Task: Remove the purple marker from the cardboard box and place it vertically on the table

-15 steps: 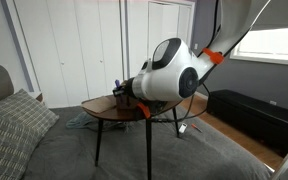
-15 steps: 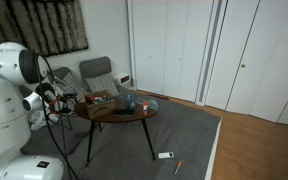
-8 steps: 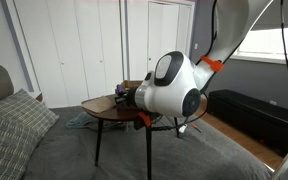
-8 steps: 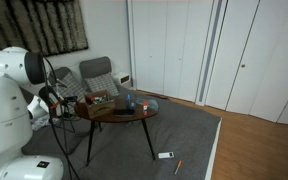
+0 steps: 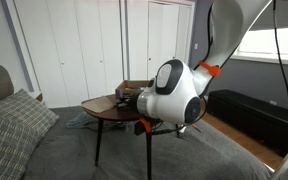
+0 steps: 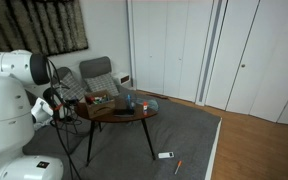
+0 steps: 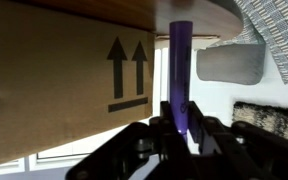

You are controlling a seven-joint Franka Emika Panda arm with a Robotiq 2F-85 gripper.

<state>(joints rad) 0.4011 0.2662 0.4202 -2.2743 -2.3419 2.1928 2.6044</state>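
Note:
In the wrist view my gripper is shut on the purple marker. The marker stands straight out of the jaws, and its far end reaches the edge of the dark brown table at the top of the picture. The cardboard box, printed with two black arrows, fills the left of that view, right beside the marker. In both exterior views the table carries the box. My white arm hides part of the gripper there.
A grey chair stands behind the table, and a grey cushion shows in the wrist view. A bed with a checked pillow is nearby. A low black bench runs under the window. Small items lie on the carpet.
My arm's large white joint has come down a little in front of the table, and the box shows more behind it. The table and the box have not moved.

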